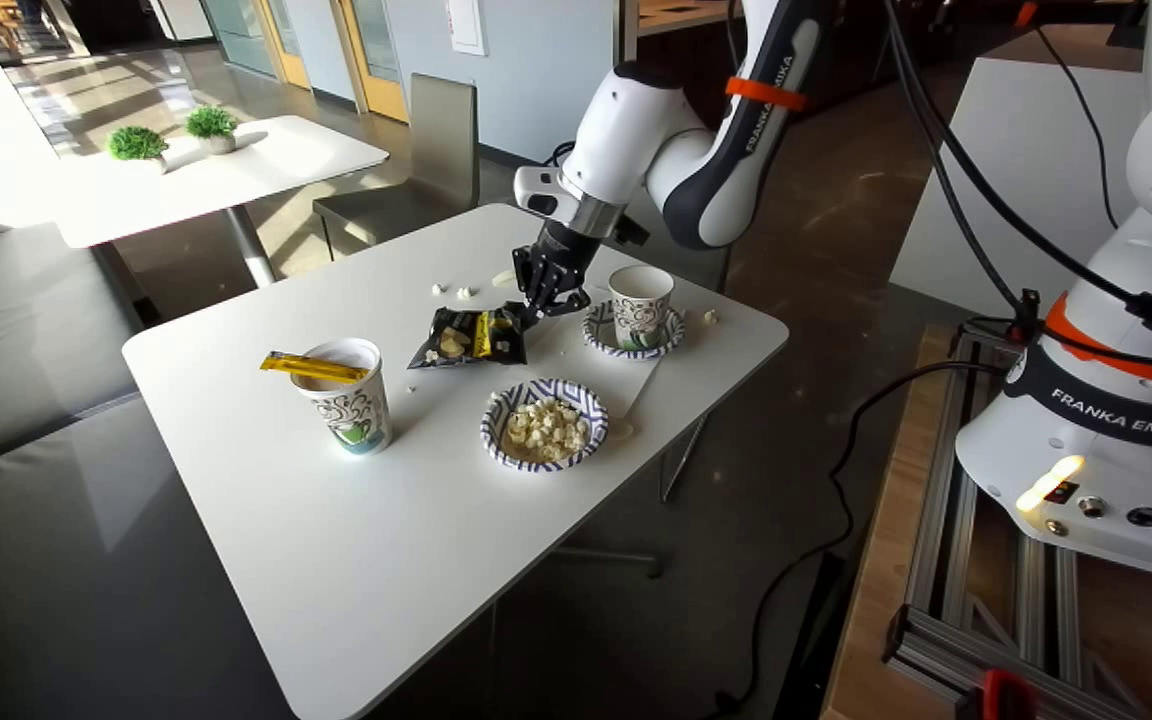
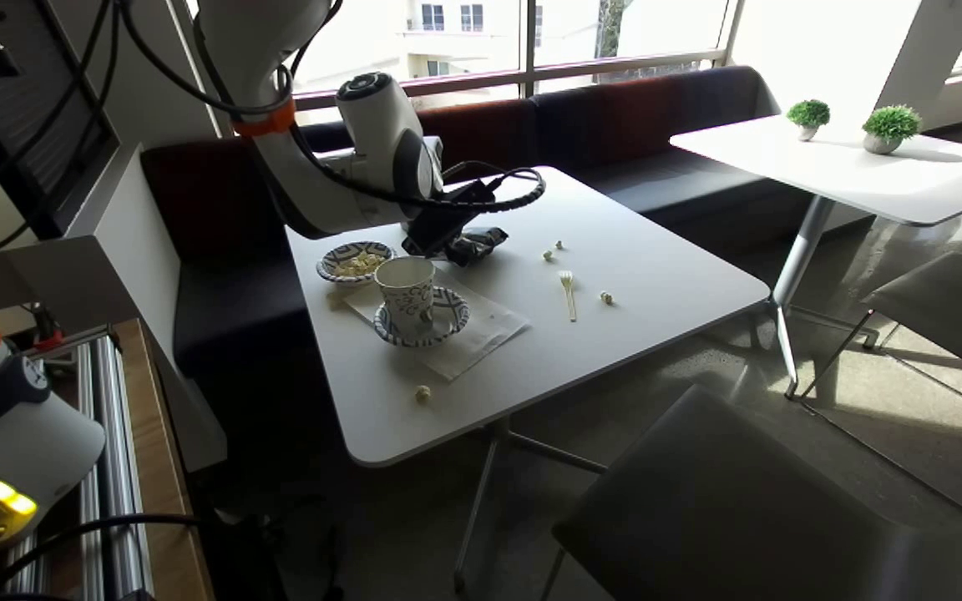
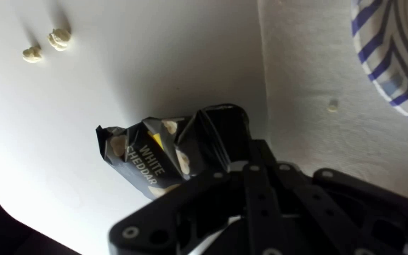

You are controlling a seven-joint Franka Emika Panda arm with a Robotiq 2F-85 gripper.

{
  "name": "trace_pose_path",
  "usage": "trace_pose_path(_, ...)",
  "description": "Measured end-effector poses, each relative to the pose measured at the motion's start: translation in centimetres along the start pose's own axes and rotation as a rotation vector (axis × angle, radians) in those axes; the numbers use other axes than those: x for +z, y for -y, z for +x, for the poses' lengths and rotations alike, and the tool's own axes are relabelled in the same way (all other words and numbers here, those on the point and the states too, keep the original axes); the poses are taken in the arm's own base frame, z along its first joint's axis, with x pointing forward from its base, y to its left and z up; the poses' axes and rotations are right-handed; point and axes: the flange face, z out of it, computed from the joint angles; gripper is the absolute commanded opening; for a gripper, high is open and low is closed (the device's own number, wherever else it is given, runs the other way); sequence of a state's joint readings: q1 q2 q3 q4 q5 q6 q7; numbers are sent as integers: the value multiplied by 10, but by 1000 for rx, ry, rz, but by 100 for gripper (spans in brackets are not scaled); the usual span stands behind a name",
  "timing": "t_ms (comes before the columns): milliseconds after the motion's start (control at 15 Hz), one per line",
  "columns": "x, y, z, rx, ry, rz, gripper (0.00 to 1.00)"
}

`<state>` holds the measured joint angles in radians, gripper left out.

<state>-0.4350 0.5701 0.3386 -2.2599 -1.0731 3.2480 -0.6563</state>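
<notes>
The end effector (image 3: 262, 156) grips one end of the bag (image 1: 473, 337), which is well in from the worktop's (image 1: 416, 560) edges. The popcorn bowl (image 1: 592, 412) sits near the edge facing the robot's base (image 1: 1086, 440).

In the wrist view, the gripper (image 3: 262, 159) hides part of the bag (image 3: 175, 152), and a bowl (image 3: 390, 58) is cropped at upper right. In an exterior view, the bag's print (image 1: 483, 335) is too small to read.

Crumpled black bag (image 3: 181, 148), WHITE CHEDDAR lettering, yellow patch, one end in the gripper (image 3: 257, 157)
</notes>
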Motion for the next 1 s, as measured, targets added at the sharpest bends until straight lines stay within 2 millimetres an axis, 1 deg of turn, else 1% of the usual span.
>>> trace_pose_path(400, 4, -2, -9, -6, 4, -6, 0)
trace_pose_path(733, 15, -1, -7, -23, -29, -12, 0)
trace_pose_path(1000, 17, -3, -6, -41, -54, -34, 0)
